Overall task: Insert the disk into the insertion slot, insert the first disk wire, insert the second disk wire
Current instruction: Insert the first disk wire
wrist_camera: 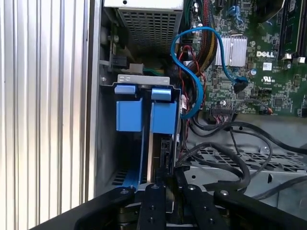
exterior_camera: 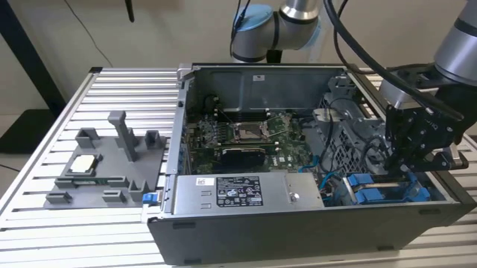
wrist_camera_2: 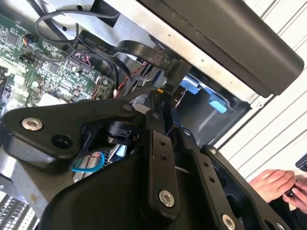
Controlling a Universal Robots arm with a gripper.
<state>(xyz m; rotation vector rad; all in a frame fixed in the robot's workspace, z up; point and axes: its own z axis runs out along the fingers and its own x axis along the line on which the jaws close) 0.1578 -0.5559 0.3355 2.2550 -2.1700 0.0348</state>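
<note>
A: Where's the blue-framed silver-grey hard drive (wrist_camera: 163,117) sitting?
B: In the dark grey cage bay (wrist_camera: 106,143), four o'clock in the exterior view. The gripper (wrist_camera: 169,179)'s closed on something. You're risking snagging the thin blue cables (wrist_camera: 199,29) looping beside it.

The table (exterior_camera: 111,84) is ribbed, brushed bare metal, and the computer case (exterior_camera: 298,234) on it is matt dark grey sheet metal. The carrier frames (wrist_camera: 163,117) are smooth bright blue plastic. The gripper (exterior_camera: 408,167) is matt black with shiny screw heads.
</note>
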